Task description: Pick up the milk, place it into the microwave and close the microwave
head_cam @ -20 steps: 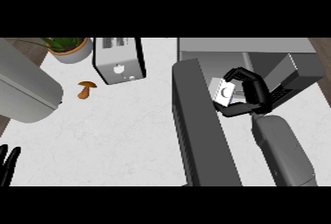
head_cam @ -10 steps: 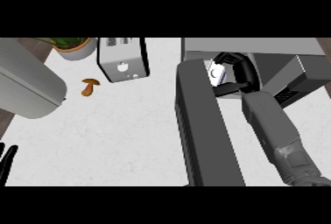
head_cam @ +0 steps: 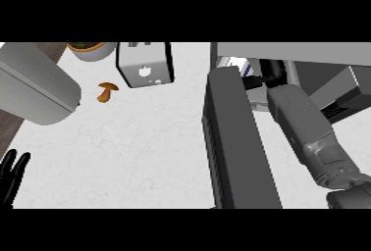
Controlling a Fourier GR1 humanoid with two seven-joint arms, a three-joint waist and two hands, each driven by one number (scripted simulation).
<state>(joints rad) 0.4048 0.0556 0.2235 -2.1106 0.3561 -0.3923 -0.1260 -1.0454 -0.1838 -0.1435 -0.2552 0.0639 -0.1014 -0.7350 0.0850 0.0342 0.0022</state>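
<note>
The microwave [head_cam: 304,51] stands at the upper right, and its dark grey door [head_cam: 239,147] swings open toward me. My right forearm runs up past the door into the microwave's cavity. My right hand [head_cam: 272,73] is black and mostly hidden in there, curled on the white milk carton [head_cam: 238,63]. Only a white and blue sliver of the carton shows just above the door's top edge. I cannot tell whether the carton rests on the cavity floor. My left hand [head_cam: 13,176] rests open at the lower left edge, fingers up.
A silver toaster [head_cam: 145,63] stands at the back centre. A brown mushroom [head_cam: 106,91] lies to its left and a potted plant [head_cam: 91,49] stands behind. A large grey rounded appliance [head_cam: 33,88] fills the upper left. The white counter [head_cam: 130,157] spreads left of the door.
My right arm has stretched forward, carrying the milk from above the open door deep into the microwave cavity. The view has tipped further forward. The left hand has stayed put.
</note>
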